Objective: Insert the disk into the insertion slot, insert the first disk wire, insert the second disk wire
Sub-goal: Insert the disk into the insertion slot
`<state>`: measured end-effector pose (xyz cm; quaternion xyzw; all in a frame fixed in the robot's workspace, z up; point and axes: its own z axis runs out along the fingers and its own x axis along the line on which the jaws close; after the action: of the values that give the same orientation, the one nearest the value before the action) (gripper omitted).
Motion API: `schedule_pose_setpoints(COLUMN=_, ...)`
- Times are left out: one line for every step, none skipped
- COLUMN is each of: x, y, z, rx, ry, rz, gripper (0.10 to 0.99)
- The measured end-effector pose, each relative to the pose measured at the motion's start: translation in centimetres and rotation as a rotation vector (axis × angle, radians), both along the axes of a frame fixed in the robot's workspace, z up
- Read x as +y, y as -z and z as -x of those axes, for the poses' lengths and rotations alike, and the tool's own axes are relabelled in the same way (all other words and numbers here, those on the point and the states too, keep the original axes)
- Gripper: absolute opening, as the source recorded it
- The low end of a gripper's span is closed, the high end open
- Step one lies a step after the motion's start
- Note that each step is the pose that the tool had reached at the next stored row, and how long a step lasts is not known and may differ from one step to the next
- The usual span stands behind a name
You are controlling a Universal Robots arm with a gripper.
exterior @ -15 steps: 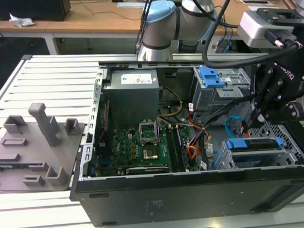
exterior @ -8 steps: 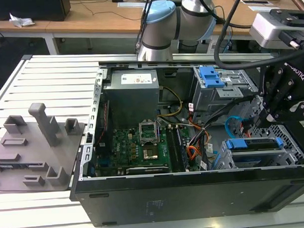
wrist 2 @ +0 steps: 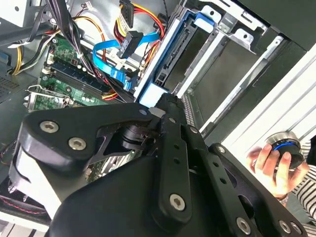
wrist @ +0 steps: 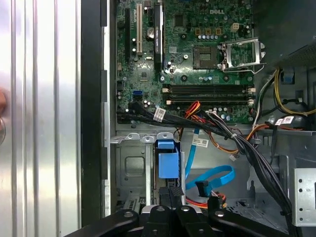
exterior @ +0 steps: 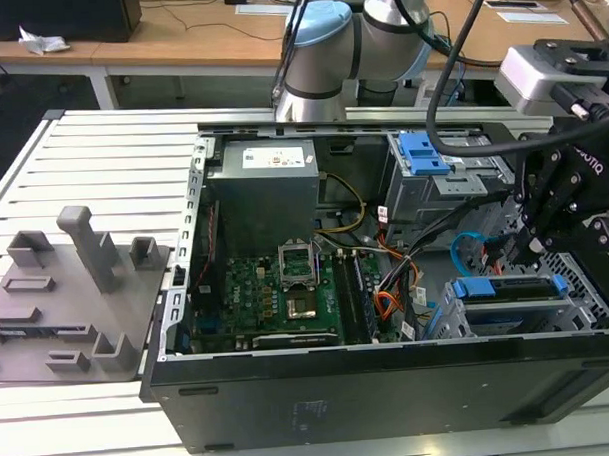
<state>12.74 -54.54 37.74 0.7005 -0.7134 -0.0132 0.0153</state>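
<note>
One black claw [wrist: 174, 191], pressed shut, at blue-framed rectangular disk [wrist: 167, 165], seated in grey sheet-metal insertion slot [wrist: 129, 165]

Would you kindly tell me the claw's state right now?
Claw: looks closed, tips meeting against the disk, apparently holding nothing.

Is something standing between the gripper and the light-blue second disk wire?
Nothing visible does. In the first wrist view the gripper is at the disk in the insertion slot, and the second disk wire loops beside it, uncovered.
</note>
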Motion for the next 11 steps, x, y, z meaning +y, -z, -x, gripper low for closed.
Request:
schedule_pose_setpoints(x=0.0, y=0.49, z=-0.01, rx=0.0, ry=0.0, rz=0.0, gripper=0.106)
schedule_pose_setpoints(x=0.0, y=0.67, z=-0.02, rx=0.0001, ry=0.0, rz=0.0, gripper=0.106)
schedule_pose_setpoints(x=0.0, y=0.83, z=-0.04, rx=0.0, ry=0.0, rz=0.0, gripper=0.106)
schedule_pose_setpoints(x=0.0, y=1.09, z=-0.06, rx=0.0001, ry=0.0, rz=0.0, gripper=0.106)
schedule_pose_setpoints(x=0.0, y=1.23, z=-0.07, rx=0.0001, ry=0.0, rz=0.0, gripper=0.106)
schedule_pose_setpoints(x=0.0, y=1.39, z=-0.12, rx=0.0001, ry=0.0, rz=0.0, gripper=0.106)
schedule_pose_setpoints(x=0.0, y=1.45, z=-0.21, rx=0.0001, ry=0.0, rz=0.0, gripper=0.106)
schedule_pose_setpoints(x=0.0, y=1.46, z=-0.22, rx=0.0001, ry=0.0, rz=0.0, gripper=0.106)
schedule_pose_setpoints(x=0.0, y=1.47, z=-0.22, rx=0.0001, ry=0.0, rz=0.0, gripper=0.106)
schedule_pose_setpoints(x=0.0, y=1.48, z=-0.23, rx=0.0001, ry=0.0, rz=0.0, gripper=0.106)
schedule_pose_setpoints(x=0.0, y=1.48, z=-0.24, rx=0.0001, ry=0.0, rz=0.0, gripper=0.106)
